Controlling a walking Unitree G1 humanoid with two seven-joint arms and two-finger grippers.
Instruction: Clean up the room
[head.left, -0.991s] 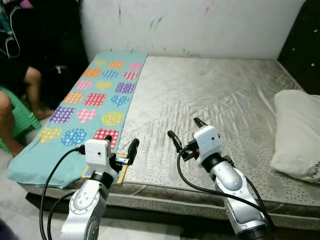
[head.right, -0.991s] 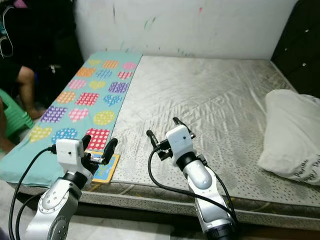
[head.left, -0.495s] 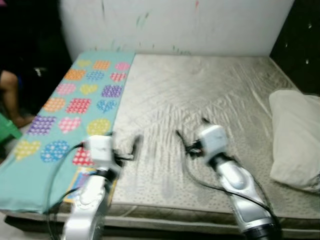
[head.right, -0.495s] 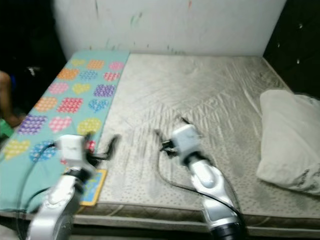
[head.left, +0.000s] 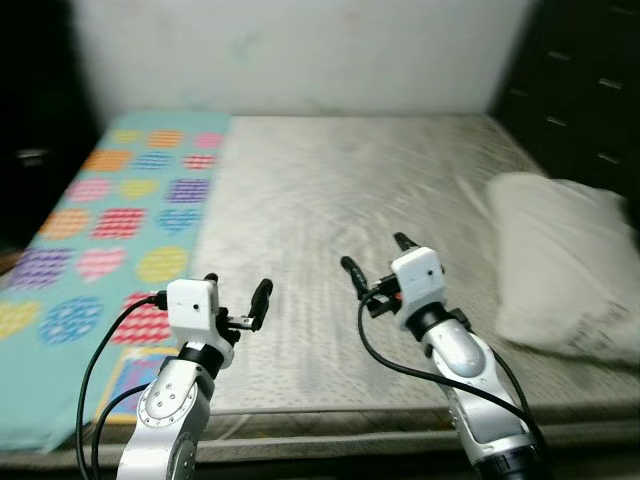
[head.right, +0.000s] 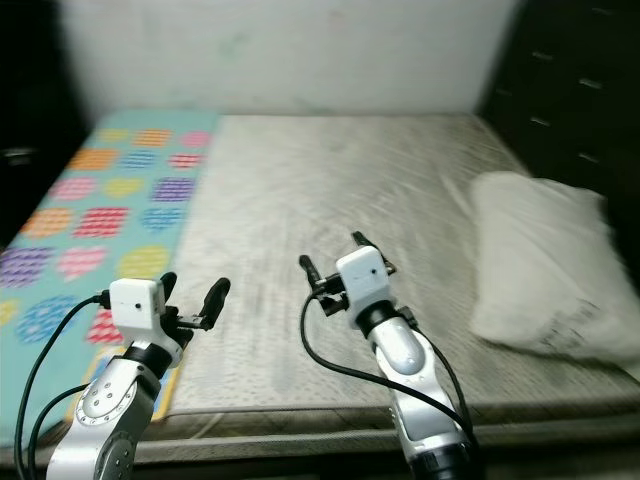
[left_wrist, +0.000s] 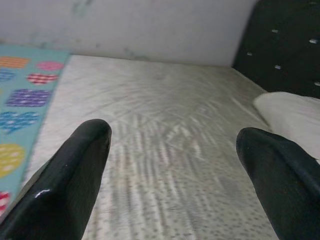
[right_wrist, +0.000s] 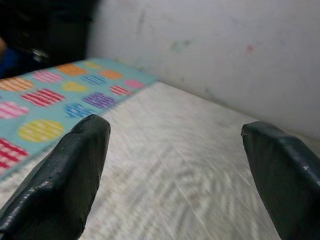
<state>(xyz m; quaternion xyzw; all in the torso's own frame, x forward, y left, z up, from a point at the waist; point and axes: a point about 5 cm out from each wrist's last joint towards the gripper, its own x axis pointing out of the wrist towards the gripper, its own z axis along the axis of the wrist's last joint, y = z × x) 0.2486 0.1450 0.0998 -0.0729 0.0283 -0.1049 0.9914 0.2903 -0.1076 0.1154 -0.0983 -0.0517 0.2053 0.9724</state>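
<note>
**Both grippers held over the near edge of the bed, fingers apart**

We see a bare grey mattress (head.left: 340, 190) with a teal sheet (head.left: 90, 230) patterned in coloured hearts and circles laid along its left side. A white pillow (head.left: 560, 260) lies at the right side of the mattress, well apart from both grippers and further right than the right arm reaches. Behind it stands a dark tufted headboard (head.left: 580, 100).

Our left gripper (head.left: 238, 300) hovers above the near edge of the mattress, just beside the border of the teal sheet; its two black fingers are spread with nothing between them. Our right gripper (head.left: 372, 256) hangs near the middle of the near edge, fingers likewise apart and empty.

A flat, colourful item (head.left: 135, 375), perhaps a card or thin book though the view is too soft to be sure, lies at the near edge of the bed below the left gripper, partly hidden by the left arm.

The left wrist view looks between its fingers (left_wrist: 65, 175) across the mattress toward the pillow (left_wrist: 292, 117).
</note>
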